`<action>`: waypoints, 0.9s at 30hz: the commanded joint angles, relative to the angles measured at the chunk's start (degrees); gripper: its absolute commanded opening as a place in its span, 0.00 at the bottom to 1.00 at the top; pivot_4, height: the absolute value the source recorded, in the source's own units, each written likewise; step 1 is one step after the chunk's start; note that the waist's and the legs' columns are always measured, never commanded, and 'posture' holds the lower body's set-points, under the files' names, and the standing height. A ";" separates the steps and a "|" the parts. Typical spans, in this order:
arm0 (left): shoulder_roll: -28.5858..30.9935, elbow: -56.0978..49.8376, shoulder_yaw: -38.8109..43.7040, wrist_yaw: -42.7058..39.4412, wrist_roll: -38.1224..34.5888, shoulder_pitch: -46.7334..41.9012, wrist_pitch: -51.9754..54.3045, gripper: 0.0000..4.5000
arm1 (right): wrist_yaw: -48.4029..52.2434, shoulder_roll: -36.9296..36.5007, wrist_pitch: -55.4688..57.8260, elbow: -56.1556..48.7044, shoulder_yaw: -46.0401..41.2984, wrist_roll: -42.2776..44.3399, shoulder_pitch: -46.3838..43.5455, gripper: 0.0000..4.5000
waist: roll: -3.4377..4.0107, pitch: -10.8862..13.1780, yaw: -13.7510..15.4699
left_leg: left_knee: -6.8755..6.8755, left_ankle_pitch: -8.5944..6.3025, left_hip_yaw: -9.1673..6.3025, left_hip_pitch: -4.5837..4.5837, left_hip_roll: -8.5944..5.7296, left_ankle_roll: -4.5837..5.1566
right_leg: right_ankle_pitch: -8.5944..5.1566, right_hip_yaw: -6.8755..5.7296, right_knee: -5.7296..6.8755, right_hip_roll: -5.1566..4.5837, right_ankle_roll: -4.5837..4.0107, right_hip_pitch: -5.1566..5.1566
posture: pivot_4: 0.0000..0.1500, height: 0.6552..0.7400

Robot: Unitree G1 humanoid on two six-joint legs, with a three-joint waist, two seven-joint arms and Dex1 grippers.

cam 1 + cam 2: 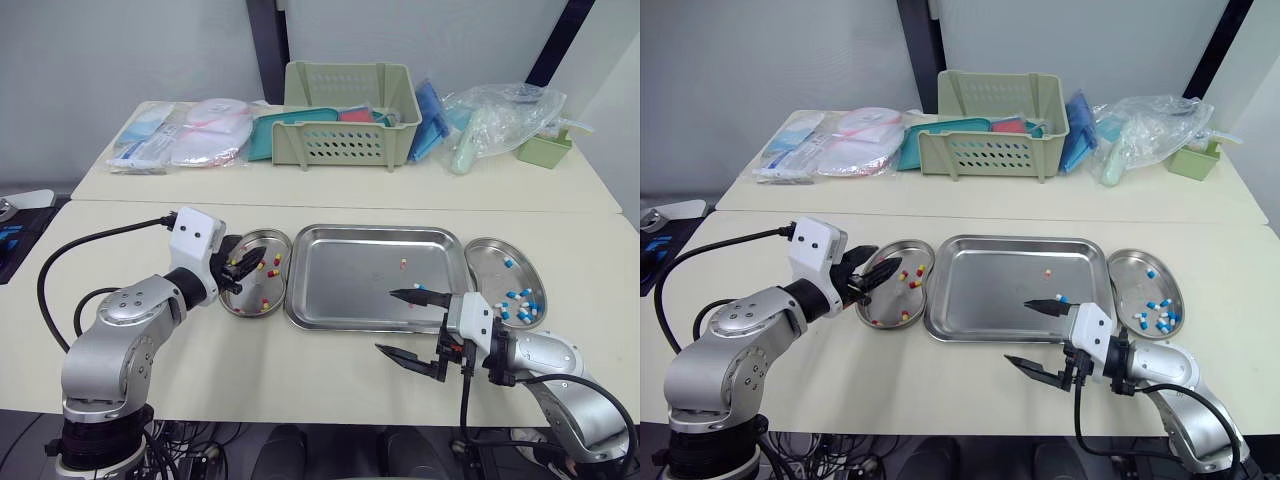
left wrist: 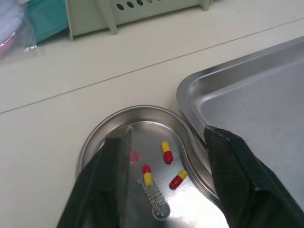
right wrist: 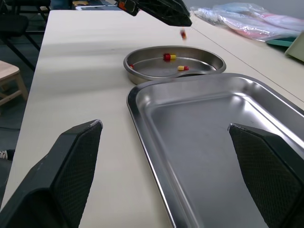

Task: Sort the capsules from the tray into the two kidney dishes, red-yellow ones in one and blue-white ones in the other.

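Three capsules in tray: one blue-white capsule (image 1: pixel 419 287) lies just past the right hand's far finger. One red-yellow capsule (image 1: pixel 403 264) lies a little beyond that, another just on the near side of that finger. All are on the bare floor of the tray (image 1: pixel 350 300).
Right hand (image 1: pixel 385 320): spread wide and holding nothing, with one finger over the tray's near part and the other over the tabletop (image 1: pixel 300 370).
Left hand (image 1: pixel 240 270): fingers apart above the left dish (image 1: pixel 245 300), with an airborne capsule (image 3: pixel 183 33), red-yellow, in mid-air just beneath it.
Step, as I judge it: the right hand goes for the blue-white capsule. Bring both fingers over the tray, straddle that capsule alone and well apart from the red-yellow ones, then close gently so it does not skid on the steel.
Counts: about seven red-yellow lie in the left dish. The right dish (image 1: pixel 490 265), beside the right hand, holds about seven blue-white, bunched too close to be sure.
Far side of tabletop: one green basket (image 1: pixel 345 140) among packets.
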 commanded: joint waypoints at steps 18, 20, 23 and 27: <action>6.95 10.58 12.68 -7.60 -1.88 9.22 -19.48 1.00 | -3.79 -4.49 5.57 -5.41 -21.17 5.50 10.31 1.00 | 0.01 0.01 0.25 | -0.06 0.00 0.04 -0.02 0.00 0.01 | 0.00 0.03 -0.04 -0.02 0.00 -0.02 | 1.00 1.00; 8.10 14.70 14.34 -8.91 -0.88 11.26 -23.60 1.00 | -2.81 -6.20 5.50 -4.66 -26.79 6.00 13.78 1.00 | 0.01 0.01 0.22 | -0.07 -0.01 0.06 -0.01 -0.02 0.01 | 0.00 0.03 -0.05 -0.03 0.00 -0.01 | 1.00 1.00; 9.23 22.99 17.92 -9.88 0.53 14.93 -28.89 1.00 | -1.50 -7.62 6.07 -0.39 -36.33 7.43 17.66 1.00 | 0.02 0.00 0.09 | -0.11 -0.01 0.08 0.05 0.00 0.01 | 0.00 0.05 -0.02 -0.02 -0.01 0.00 | 1.00 1.00; 9.54 32.23 22.93 -11.40 -0.54 19.40 -33.93 1.00 | -0.21 -8.13 5.47 6.18 -43.76 6.96 22.28 1.00 | 0.00 0.01 -0.18 | -0.21 -0.02 0.15 0.09 0.01 0.03 | -0.01 0.09 -0.08 -0.01 -0.03 -0.02 | 1.00 1.00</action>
